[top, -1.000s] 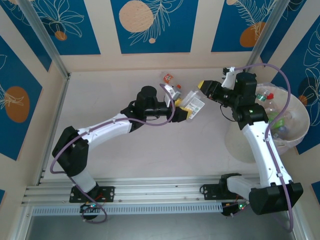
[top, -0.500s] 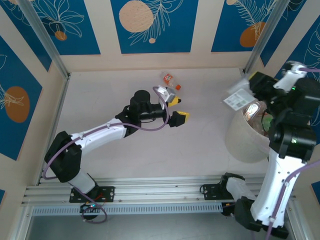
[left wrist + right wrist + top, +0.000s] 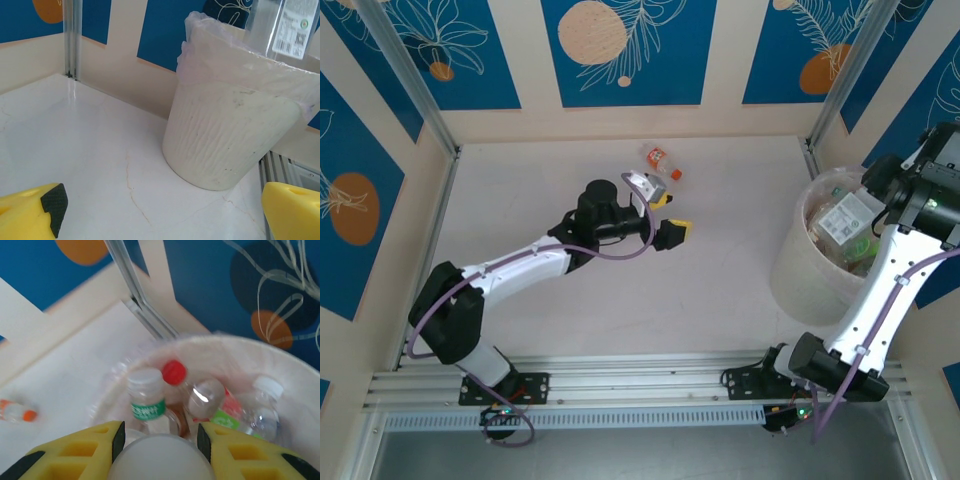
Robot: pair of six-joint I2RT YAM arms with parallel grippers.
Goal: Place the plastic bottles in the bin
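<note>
The right claw (image 3: 160,442) grips a clear bottle (image 3: 160,462), a yellow finger pressed against each side, directly above the bin (image 3: 287,352). Just below and ahead of the claw lie the dropped bottles (image 3: 147,400), with white and red caps and green labels. To do this well, I judge it should open only while centred over the mouth and clear of the rim, so the bottle falls inside. Far to its left, an orange-capped bottle (image 3: 17,412) lies on the table (image 3: 75,365), near the left claw (image 3: 670,215), which stands wide open and empty.
</note>
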